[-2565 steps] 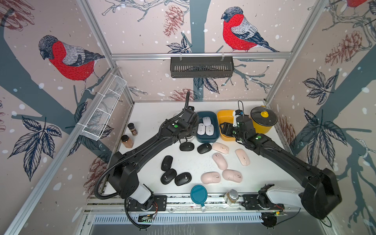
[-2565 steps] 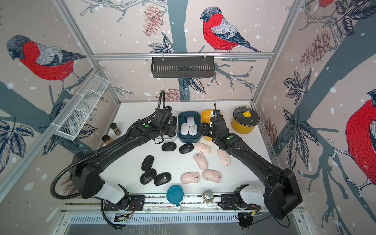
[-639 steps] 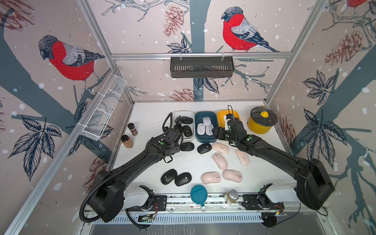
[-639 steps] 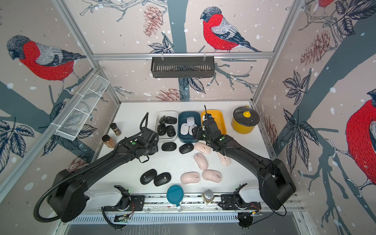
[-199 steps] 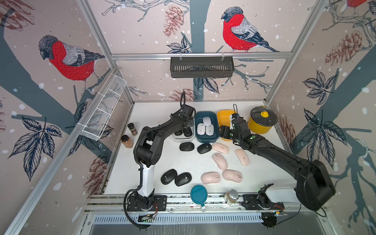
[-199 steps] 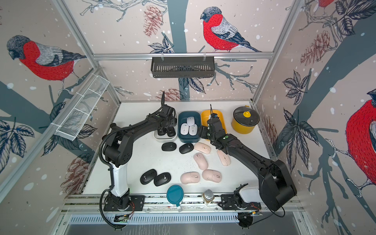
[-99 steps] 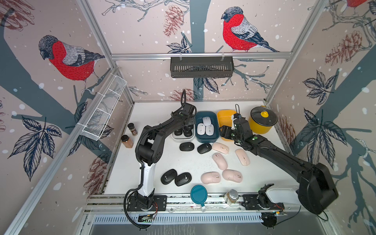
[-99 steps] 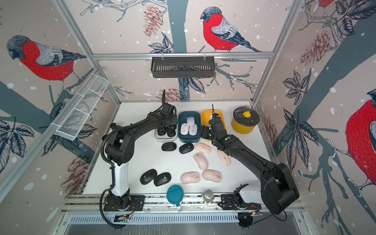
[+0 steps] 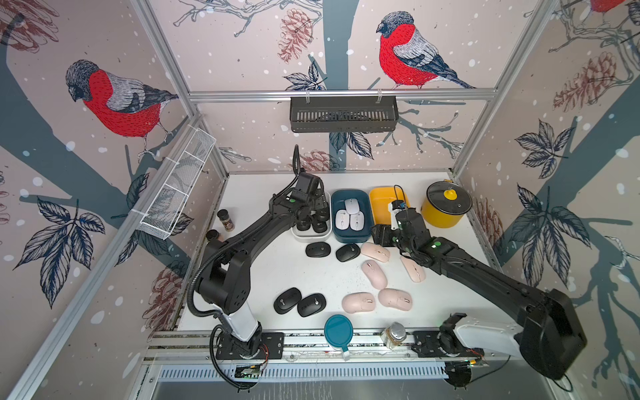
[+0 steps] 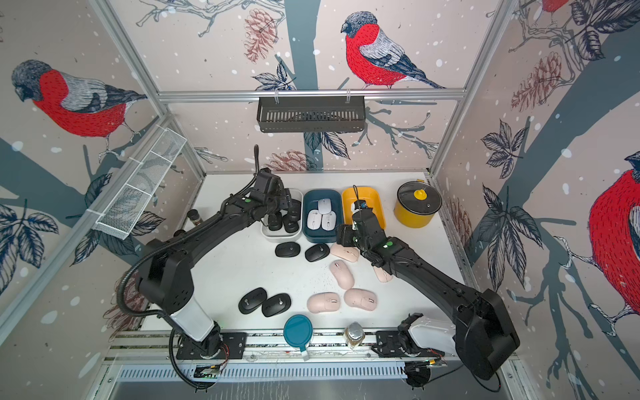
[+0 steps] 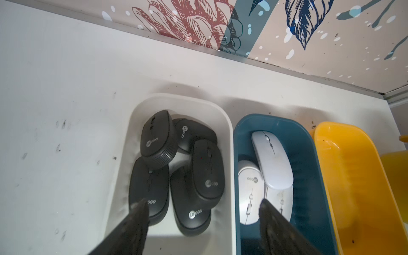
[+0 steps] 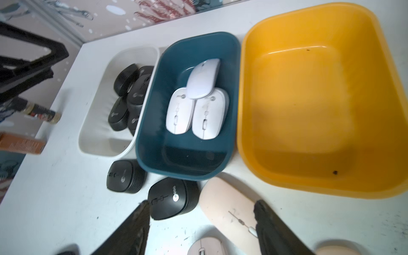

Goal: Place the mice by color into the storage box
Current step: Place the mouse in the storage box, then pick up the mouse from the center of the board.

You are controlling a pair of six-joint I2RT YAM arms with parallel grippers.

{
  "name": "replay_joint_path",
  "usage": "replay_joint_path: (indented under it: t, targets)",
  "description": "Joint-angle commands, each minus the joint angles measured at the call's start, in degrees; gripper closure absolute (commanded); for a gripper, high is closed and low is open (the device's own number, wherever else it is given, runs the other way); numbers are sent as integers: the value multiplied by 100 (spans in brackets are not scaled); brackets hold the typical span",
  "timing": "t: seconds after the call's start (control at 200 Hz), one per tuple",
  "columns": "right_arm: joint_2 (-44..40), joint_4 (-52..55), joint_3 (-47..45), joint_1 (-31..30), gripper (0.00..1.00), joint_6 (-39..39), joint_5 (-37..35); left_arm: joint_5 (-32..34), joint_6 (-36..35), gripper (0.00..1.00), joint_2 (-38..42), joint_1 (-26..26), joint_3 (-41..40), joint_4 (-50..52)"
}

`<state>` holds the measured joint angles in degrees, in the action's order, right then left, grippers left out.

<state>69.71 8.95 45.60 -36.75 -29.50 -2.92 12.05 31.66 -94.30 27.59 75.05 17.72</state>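
The storage box is three bins side by side: white [image 9: 310, 236], teal [image 9: 350, 239] and yellow [image 9: 381, 198]. Several black mice [image 11: 159, 136] are piled in the white bin. Three white mice [image 12: 204, 79] lie in the teal one, and the yellow bin [image 12: 298, 106] holds nothing. My left gripper [image 11: 202, 205] hangs open over the white bin, holding nothing. My right gripper [image 12: 202, 205] is open well above the table, over a black mouse [image 12: 173, 199] and a pink mouse [image 12: 229, 205]. More black mice [image 9: 299, 303] and pink mice [image 9: 374, 273] lie loose on the table.
A yellow lidded pot [image 9: 446, 204] stands right of the bins. Two spice bottles [image 9: 225, 219] are at the table's left edge. A teal lid [image 9: 338, 330] and a glass jar [image 9: 393, 334] sit on the front rail. A wire basket [image 9: 176, 187] hangs on the left wall.
My left gripper has opened over the white bin, and the black mouse it carried now lies there. The right arm has barely shifted.
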Motion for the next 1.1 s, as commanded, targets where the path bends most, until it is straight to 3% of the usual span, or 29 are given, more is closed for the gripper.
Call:
replay_joint_path:
  t: [0.0, 0.185, 0.38, 0.735, 1.096]
  targets:
    - [-21, 335, -46, -417, 24, 393, -587, -27, 40, 22, 436, 9, -531, -272]
    - [3, 504, -336, -925, 24, 312, -781, 159, -195, 22, 1094, -2, -1369, -287]
    - [57, 797, -509, -1105, 24, 230, -746, 249, -143, 22, 1461, 0, -1661, -288]
    - [57, 802, -801, -1202, 23, 355, -278, 259, -126, 21, 1294, -5, -1638, -230]
    - [424, 687, -883, -1211, 23, 326, -435, 194, -105, 21, 1170, -4, -1638, -244]
